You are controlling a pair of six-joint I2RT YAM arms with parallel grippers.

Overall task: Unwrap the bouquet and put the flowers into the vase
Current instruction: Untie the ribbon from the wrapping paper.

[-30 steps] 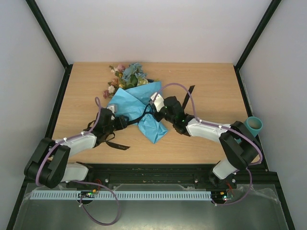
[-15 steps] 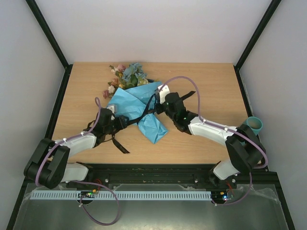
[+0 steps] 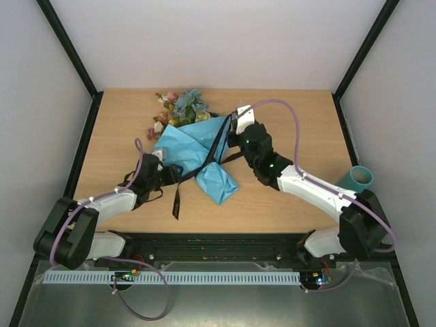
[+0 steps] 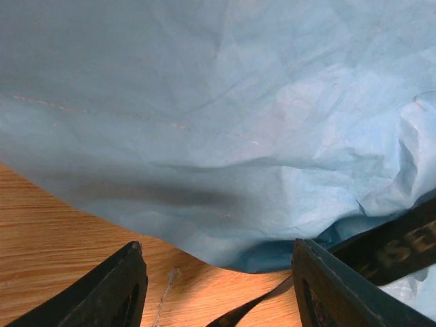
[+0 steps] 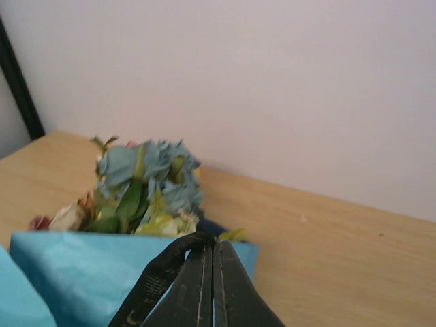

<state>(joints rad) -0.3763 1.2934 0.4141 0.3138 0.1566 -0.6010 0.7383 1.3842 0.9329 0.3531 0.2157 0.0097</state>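
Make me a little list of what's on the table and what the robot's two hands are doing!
flowers: lying at the far side of the table, poking out of the paper
blue paper: still wrapped around the flowers
black ribbon: lifted off the paper
right gripper: shut on the black ribbon
left gripper: open at the paper's near edge, holding nothing
vase: teal, upright at the right edge, no flowers inside

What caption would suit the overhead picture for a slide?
Right gripper pinches the black ribbon over the blue-wrapped bouquet; open left gripper sits at its paper edge.
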